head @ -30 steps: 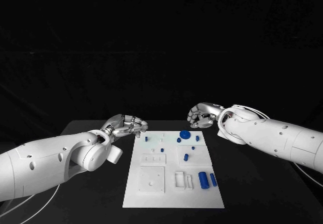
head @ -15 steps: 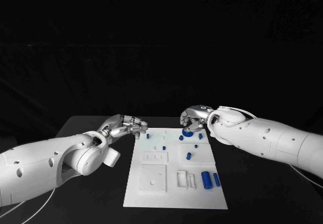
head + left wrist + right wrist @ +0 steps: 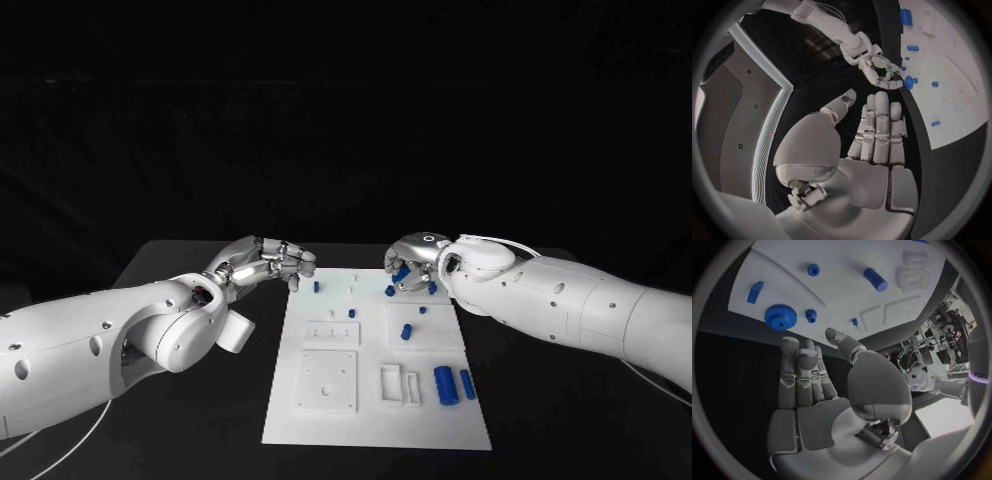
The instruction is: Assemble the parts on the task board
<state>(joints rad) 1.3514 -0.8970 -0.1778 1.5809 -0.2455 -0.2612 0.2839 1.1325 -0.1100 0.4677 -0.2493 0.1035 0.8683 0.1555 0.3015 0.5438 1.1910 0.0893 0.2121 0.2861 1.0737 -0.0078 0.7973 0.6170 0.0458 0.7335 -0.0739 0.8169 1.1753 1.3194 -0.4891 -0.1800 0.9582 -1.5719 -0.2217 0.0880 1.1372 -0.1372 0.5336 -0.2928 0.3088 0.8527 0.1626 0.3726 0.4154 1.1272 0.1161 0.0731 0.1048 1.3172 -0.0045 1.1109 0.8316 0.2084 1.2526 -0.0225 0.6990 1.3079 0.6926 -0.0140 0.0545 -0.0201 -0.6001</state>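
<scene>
Right robot hand (image 3: 414, 262), fingers apart and empty, hovers over the gear (image 3: 781, 316) at the board's (image 3: 368, 420) far edge; a misjudged reach could knock it off. Left robot hand (image 3: 270, 264) curled, empty

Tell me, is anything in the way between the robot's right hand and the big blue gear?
Nothing visible is. The right hand hovers open by the task board's far edge, and the blue gear lies just past its fingertips with only bare table and board between.
</scene>
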